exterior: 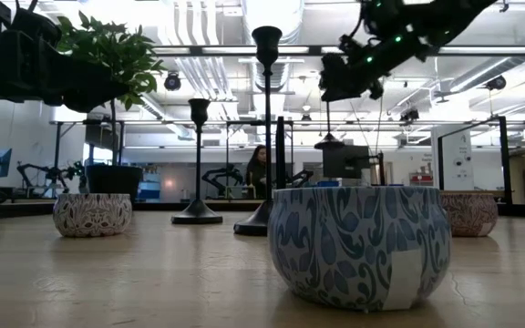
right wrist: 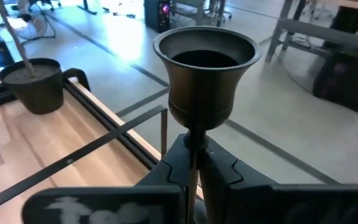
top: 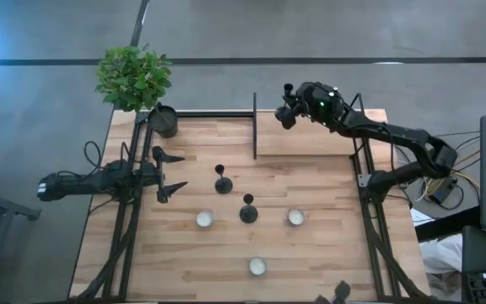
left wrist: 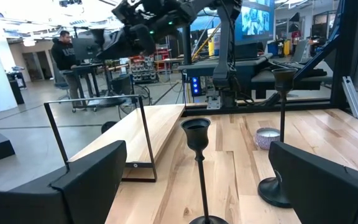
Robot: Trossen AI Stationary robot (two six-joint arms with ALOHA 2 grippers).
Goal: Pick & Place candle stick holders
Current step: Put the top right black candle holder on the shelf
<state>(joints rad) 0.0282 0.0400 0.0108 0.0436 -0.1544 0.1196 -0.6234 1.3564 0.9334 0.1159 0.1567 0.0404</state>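
**Right arm holds one candle stick holder aloft; two stand on the surface**

In the high view the right gripper (top: 287, 116) sits at the upper centre-right of the frame, above the far edge of the wooden surface (top: 327, 253). Its fingers are clamped together on the thin stem of a black candle stick holder (right wrist: 205, 74), whose cup fills the middle of the right wrist view just above the fingers (right wrist: 179, 168).

The left gripper (top: 173, 173) hovers at the left side of the frame, fingers spread wide apart and holding nothing. It faces two more holders: one (top: 223, 181) near the frame's centre, another (top: 248, 209) just below and to the right of it, both upright on their round bases.

Three small patterned candle bowls lie in the lower half: one (top: 204, 219) left of the second holder, one (top: 295, 217) to its right, one (top: 257, 266) near the bottom edge.

A potted plant (top: 135, 80) stands at the upper left corner of the surface.
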